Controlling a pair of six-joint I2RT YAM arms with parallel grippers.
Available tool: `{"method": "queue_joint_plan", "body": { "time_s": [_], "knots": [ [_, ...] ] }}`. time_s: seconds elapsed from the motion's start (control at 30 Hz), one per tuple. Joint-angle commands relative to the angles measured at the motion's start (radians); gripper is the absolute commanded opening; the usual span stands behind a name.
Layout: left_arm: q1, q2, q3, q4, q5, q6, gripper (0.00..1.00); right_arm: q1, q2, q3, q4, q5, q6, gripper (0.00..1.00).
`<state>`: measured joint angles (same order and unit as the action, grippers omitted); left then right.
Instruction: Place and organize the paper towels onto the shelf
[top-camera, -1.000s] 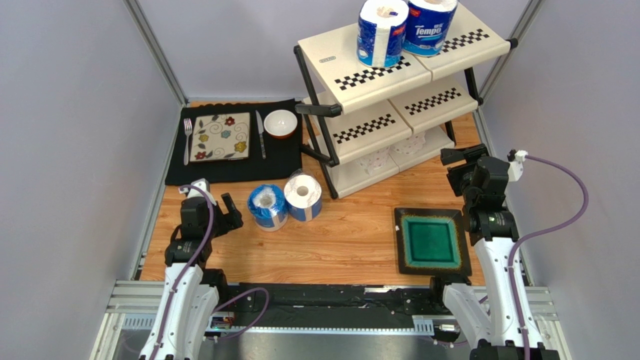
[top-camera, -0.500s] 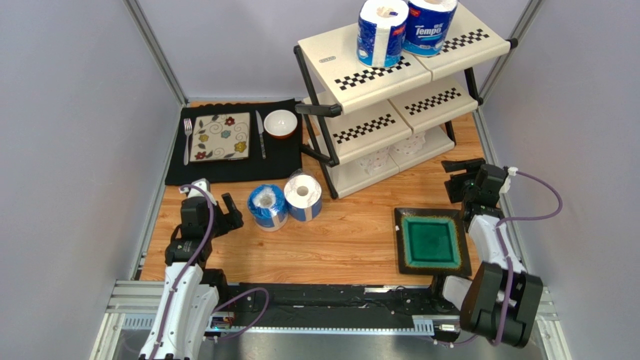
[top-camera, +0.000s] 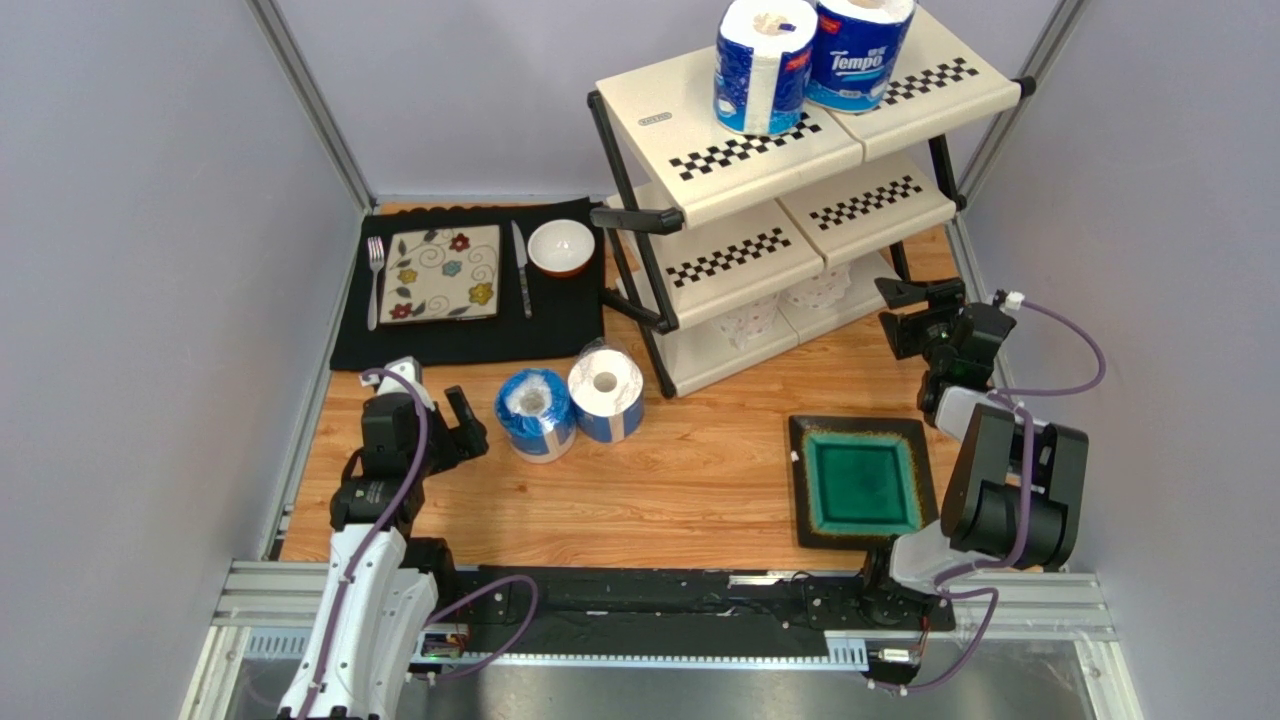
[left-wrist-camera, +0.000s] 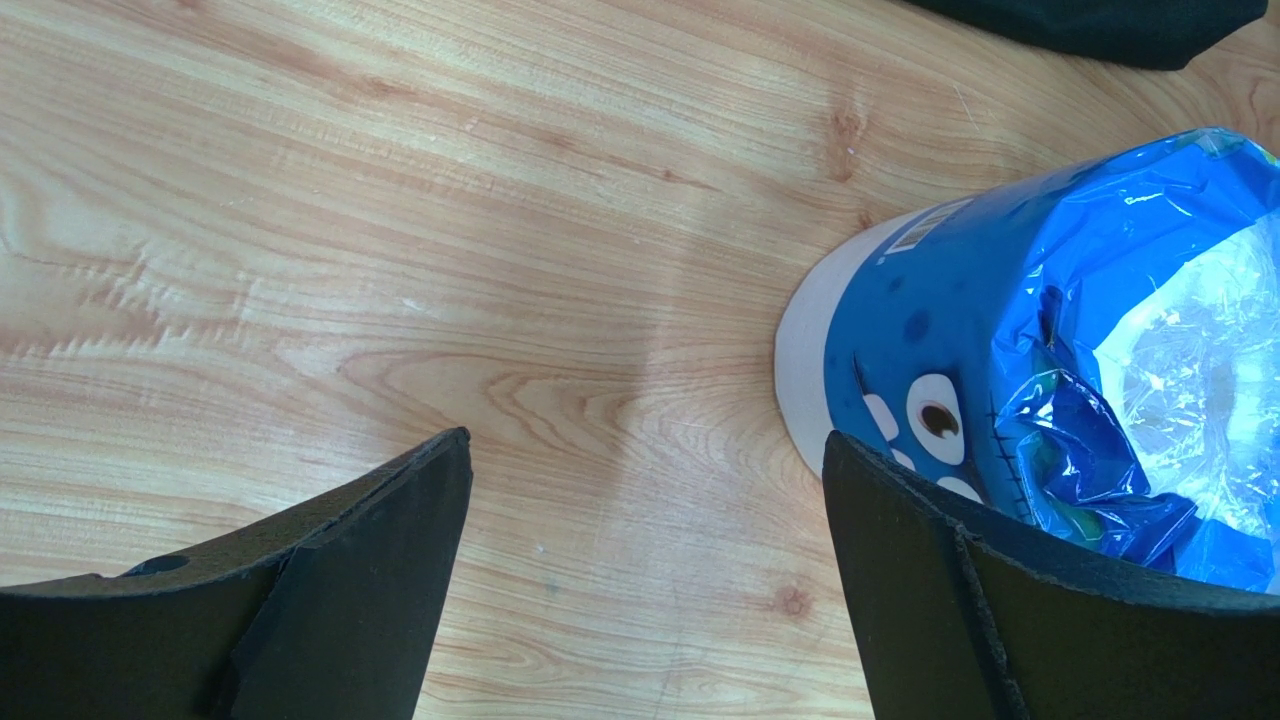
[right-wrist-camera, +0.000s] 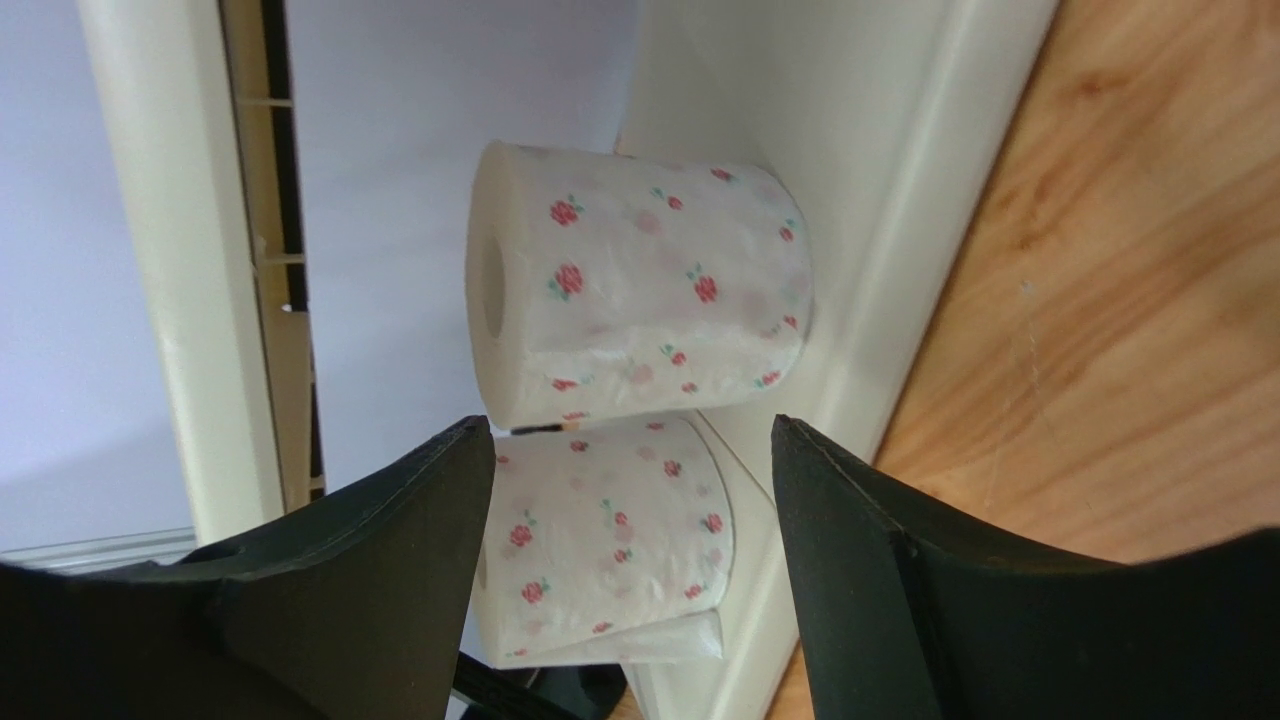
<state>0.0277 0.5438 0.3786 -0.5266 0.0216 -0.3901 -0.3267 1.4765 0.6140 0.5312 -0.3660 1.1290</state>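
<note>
The shelf (top-camera: 676, 120) stands at the far right. Two blue-wrapped paper towels (top-camera: 763, 63) (top-camera: 860, 53) stand on its top tier. Two white rolls with small red flowers (top-camera: 747, 320) (top-camera: 819, 293) lie on the bottom tier. In the right wrist view they (right-wrist-camera: 646, 300) (right-wrist-camera: 616, 540) lie just ahead of my open, empty right gripper (right-wrist-camera: 631, 435) (top-camera: 897, 312). Two more blue-wrapped rolls (top-camera: 537, 414) (top-camera: 606, 393) stand on the table. My left gripper (top-camera: 463, 428) (left-wrist-camera: 643, 450) is open and empty just left of the nearer one (left-wrist-camera: 1022, 330).
A green square tray (top-camera: 861, 482) lies on the table near the right arm. A black mat (top-camera: 579, 308) at the far left holds a flowered plate (top-camera: 442, 273), fork, knife and bowl (top-camera: 561, 246). Grey walls close in both sides.
My right arm has swung forward and lowered its gripper toward the shelf's bottom tier. The left arm and all rolls have not moved.
</note>
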Motion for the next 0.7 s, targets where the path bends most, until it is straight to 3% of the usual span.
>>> {"method": "queue_joint_plan", "body": {
  "time_s": [0.0,0.3,0.67],
  "knots": [
    [-0.002,0.001,-0.003,0.036,0.012,0.017,0.95,-0.020,0.091,0.081,0.206,-0.062,0.051,0.71],
    [-0.002,0.005,-0.003,0.039,0.020,0.019,0.95,-0.040,0.286,0.168,0.377,-0.122,0.150,0.71],
    [-0.002,0.010,-0.003,0.039,0.021,0.020,0.95,-0.040,0.390,0.269,0.412,-0.123,0.157,0.71]
  ]
}}
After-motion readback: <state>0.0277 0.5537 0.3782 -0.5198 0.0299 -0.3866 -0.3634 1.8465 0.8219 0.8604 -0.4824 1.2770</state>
